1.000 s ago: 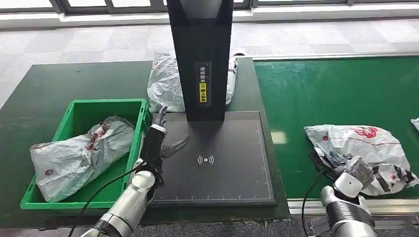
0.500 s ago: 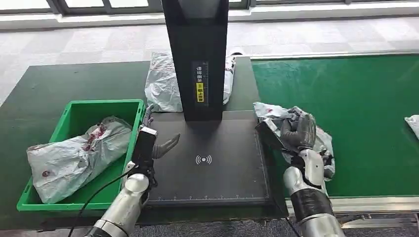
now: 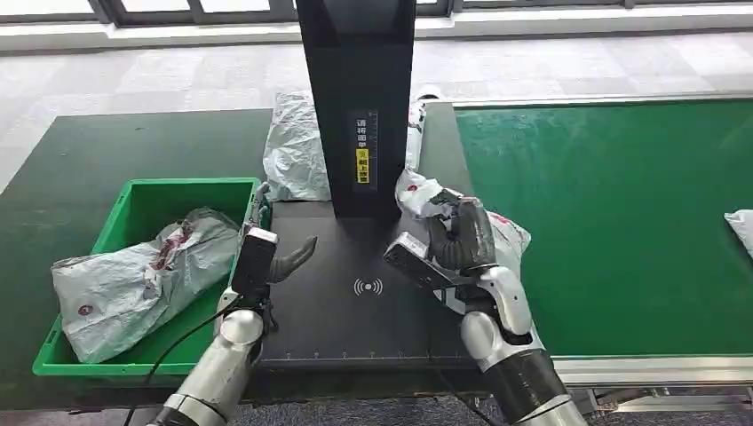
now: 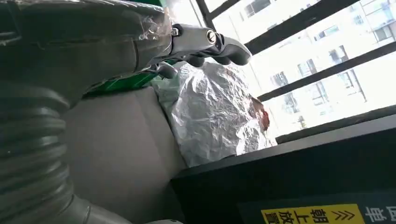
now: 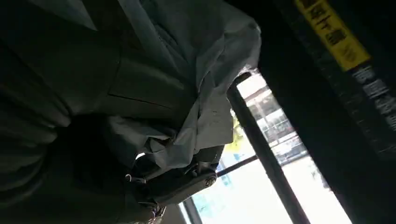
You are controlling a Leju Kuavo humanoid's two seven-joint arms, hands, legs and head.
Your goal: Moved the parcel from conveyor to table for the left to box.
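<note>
My right hand (image 3: 462,238) has its fingers wrapped around the grey plastic parcel (image 3: 497,232), held above the right edge of the black scanner pad (image 3: 355,311), while my left hand (image 3: 271,257) waits beside the green bin (image 3: 133,197) with fingers spread and nothing in them. The bag is slack, so I judge it could slip or snag the black post (image 3: 355,106) close by. The table (image 3: 89,160) is dark green, the conveyor (image 3: 622,195) brighter green, windows beyond.
</note>
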